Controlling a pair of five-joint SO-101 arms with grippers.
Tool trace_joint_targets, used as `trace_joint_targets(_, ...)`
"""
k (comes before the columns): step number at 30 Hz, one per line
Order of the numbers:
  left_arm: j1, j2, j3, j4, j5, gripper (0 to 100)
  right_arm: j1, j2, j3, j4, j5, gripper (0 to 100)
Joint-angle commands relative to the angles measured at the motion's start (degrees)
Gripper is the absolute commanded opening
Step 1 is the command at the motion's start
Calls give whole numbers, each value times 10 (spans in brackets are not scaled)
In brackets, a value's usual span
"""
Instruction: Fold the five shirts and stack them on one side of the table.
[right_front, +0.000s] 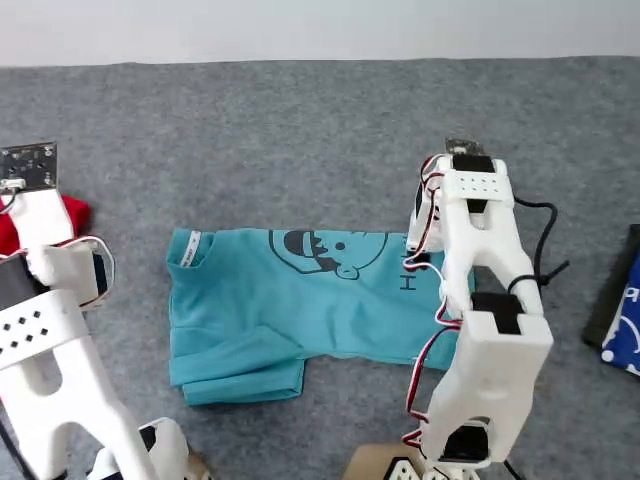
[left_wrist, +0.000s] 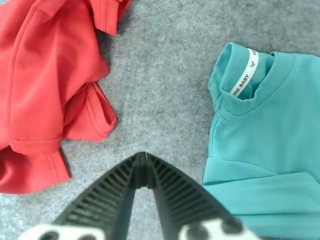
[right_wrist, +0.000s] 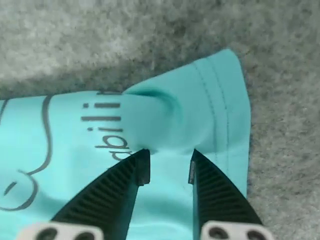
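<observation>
A teal shirt (right_front: 270, 310) with a dark print lies flat in the middle of the grey table, one sleeve folded in along its near side. My right gripper (right_wrist: 168, 167) is open, both fingers down on the teal shirt (right_wrist: 165, 115) close to its stitched hem, with a wrinkle of cloth just ahead of them. My left gripper (left_wrist: 145, 159) is shut and holds nothing, hovering over bare table between a crumpled red shirt (left_wrist: 45, 85) and the teal collar (left_wrist: 245, 75). The red shirt (right_front: 75, 213) lies at the table's left edge behind the left arm (right_front: 40, 320).
A blue printed shirt (right_front: 625, 315) and a dark one beside it (right_front: 612, 290) lie at the right edge. The right arm (right_front: 485, 270) stands over the teal shirt's hem end. Bare grey table (right_front: 300, 140) stretches across the far side.
</observation>
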Motion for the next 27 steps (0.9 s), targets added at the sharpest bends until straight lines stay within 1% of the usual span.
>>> trace_joint_targets(1,-3,-14,-20,5,2,4,7,11,-30,-8,-7,133)
trace_joint_targets(8,-3,-16,-20,5,2,4,7,53,-31,-17,-6,130)
trace_joint_targets(10,-3,-16,-20,6,2,4,8,58,-31,-17,-5,92)
trace_joint_targets(13,-3,-16,-20,10,2,4,9,50,-31,-17,-4,4)
trace_joint_targets(15,-3,-16,-19,14,2,4,9,36,-31,-15,-4,15)
trace_joint_targets(27,-3,-16,-19,21,2,4,7,-56,-32,-17,-3,10)
